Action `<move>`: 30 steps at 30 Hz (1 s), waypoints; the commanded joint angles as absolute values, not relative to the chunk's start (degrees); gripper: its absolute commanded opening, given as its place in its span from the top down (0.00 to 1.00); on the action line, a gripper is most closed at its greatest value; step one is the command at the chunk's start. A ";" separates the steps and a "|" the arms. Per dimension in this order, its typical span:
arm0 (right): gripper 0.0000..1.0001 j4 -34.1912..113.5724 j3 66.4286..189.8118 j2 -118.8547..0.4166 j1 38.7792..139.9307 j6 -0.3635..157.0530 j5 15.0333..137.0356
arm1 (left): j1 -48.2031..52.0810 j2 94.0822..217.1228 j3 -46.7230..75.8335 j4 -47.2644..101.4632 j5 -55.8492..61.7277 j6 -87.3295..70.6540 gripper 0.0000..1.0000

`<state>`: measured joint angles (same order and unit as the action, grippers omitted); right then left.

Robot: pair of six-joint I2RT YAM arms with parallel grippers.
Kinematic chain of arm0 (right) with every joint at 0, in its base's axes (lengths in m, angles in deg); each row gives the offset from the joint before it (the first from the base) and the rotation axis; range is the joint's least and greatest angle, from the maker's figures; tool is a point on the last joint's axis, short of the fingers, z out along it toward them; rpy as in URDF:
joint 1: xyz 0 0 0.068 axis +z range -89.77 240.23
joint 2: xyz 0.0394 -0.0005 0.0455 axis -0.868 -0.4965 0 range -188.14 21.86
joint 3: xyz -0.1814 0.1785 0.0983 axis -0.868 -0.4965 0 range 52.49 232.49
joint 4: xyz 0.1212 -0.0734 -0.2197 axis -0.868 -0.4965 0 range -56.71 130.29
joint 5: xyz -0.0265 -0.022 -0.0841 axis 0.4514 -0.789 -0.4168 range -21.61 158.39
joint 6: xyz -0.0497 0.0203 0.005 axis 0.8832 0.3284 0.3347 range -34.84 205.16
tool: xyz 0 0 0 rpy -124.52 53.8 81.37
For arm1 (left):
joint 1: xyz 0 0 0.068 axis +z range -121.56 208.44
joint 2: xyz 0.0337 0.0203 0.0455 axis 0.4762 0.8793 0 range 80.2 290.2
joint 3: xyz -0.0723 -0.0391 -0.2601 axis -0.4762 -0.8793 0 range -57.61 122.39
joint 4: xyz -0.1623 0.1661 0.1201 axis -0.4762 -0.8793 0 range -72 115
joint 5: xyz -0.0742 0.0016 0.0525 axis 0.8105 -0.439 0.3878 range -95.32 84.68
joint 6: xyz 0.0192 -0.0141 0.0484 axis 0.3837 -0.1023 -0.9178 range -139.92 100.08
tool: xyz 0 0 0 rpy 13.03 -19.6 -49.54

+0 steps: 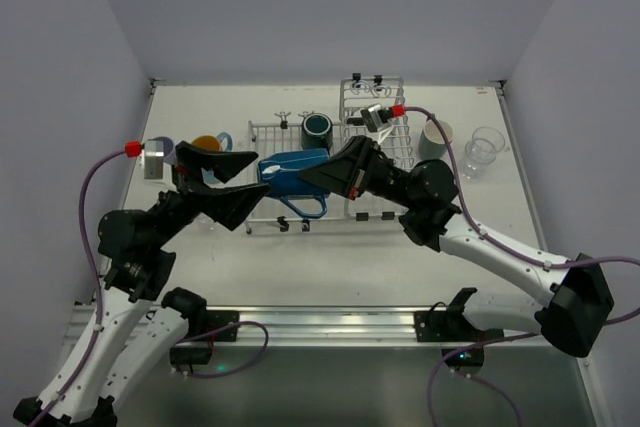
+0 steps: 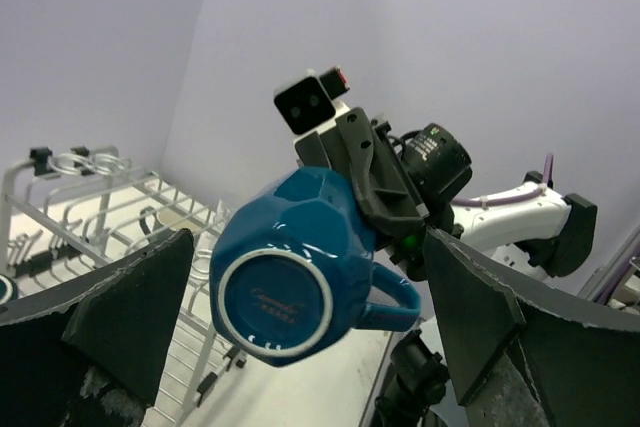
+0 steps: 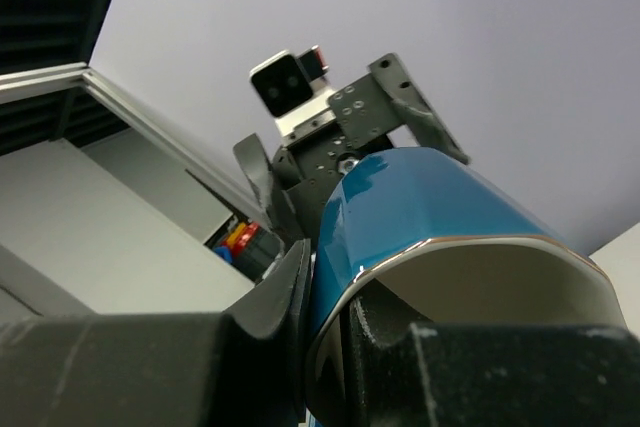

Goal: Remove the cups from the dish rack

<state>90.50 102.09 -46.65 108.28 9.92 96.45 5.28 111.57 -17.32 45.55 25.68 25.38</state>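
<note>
White table (image 1: pixel 330 267), wire rack (image 1: pixel 275 139) at centre, two arms meeting above its near edge.
Held sideways in the air, the blue mug (image 1: pixel 295 169) is pinched at its rim by the right gripper (image 1: pixel 318 179); the left gripper (image 1: pixel 258 177) gapes wide either side of it, not touching. One green mug (image 1: pixel 317 128) sits in the rack.

Dish rack (image 1: pixel 268 135) middle under blue mug (image 1: pixel 295 169); orange cup (image 1: pixel 205 143) partly behind left jaws.

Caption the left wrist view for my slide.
Right end effector holds the blue mug, base toward camera, inside the open left end effector; dish rack behind.
</note>
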 commanded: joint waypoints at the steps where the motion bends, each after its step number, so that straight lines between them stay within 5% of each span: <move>1: 1.00 93.64 102.23 -41.78 107.08 13.88 93.53 | 5.32 109.55 -12.27 37.31 22.02 18.50 0.00; 10: 1.00 86.80 100.39 -37.39 103.65 17.30 93.35 | 5.32 107.71 -9.45 31.16 17.89 13.76 0.00; 21: 1.00 13.02 122.43 -22.52 84.68 55.96 73.34 | 5.32 106.83 -9.36 6.28 -0.74 -0.84 0.00; 25: 1.00 4.52 125.00 -23.66 80.72 63.34 52.01 | 5.41 104.81 -13.22 3.73 -4.78 -4.00 0.00; 30: 1.00 2.49 122.98 -30.59 71.94 65.82 52.56 | 5.32 102.96 -17.70 5.04 -5.06 -4.89 0.00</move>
<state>5.98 123.44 -25.23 75.87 60.01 56.89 5.28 103.70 -15.73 6.06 -2.84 -1.70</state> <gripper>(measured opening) 0.155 0.997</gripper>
